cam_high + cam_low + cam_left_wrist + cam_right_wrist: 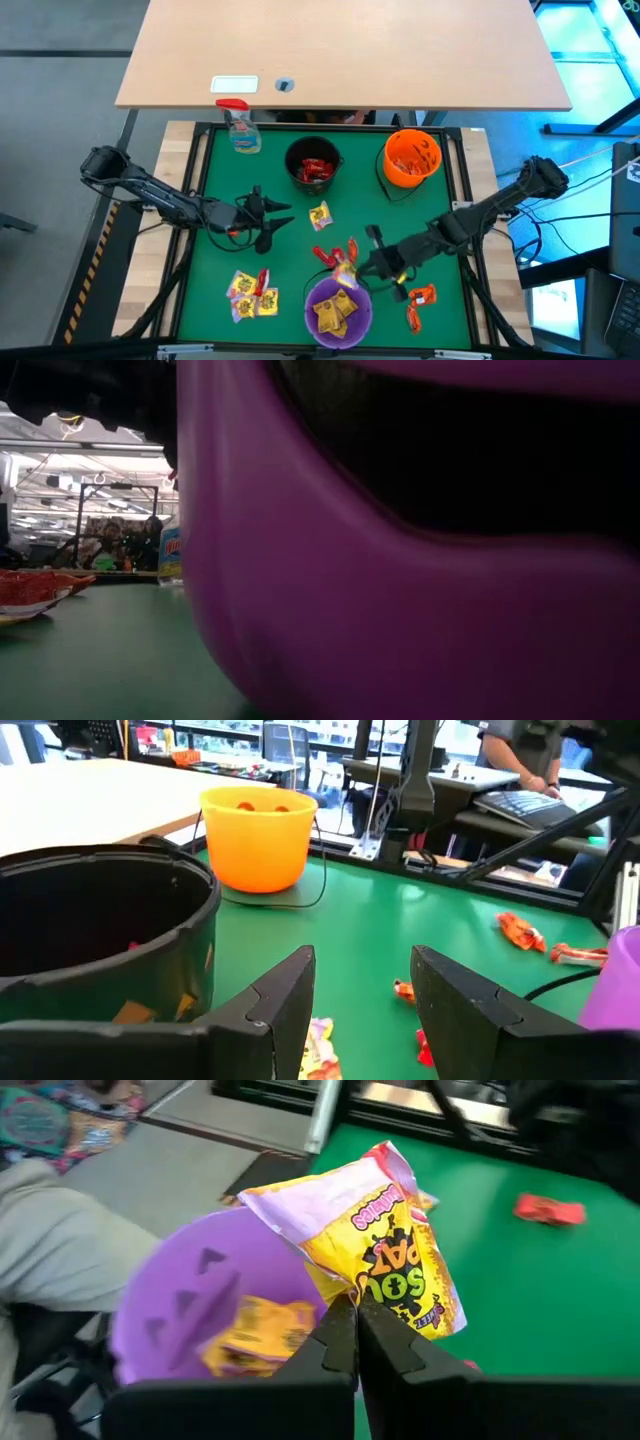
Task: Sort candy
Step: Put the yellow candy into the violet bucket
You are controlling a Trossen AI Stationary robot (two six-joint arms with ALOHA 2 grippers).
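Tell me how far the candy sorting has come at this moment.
Partly done. Done: the black bowl holds red candy, the orange bowl orange, the purple bowl yellow. In hand: the right end effector is shut on a yellow packet over the purple bowl. Left: yellow and red packets near the front left, one yellow mid-table, two orange at the right. The left end effector is open.

Pale wooden tabletop behind the green work surface, grey floor, bright ceiling lights beyond
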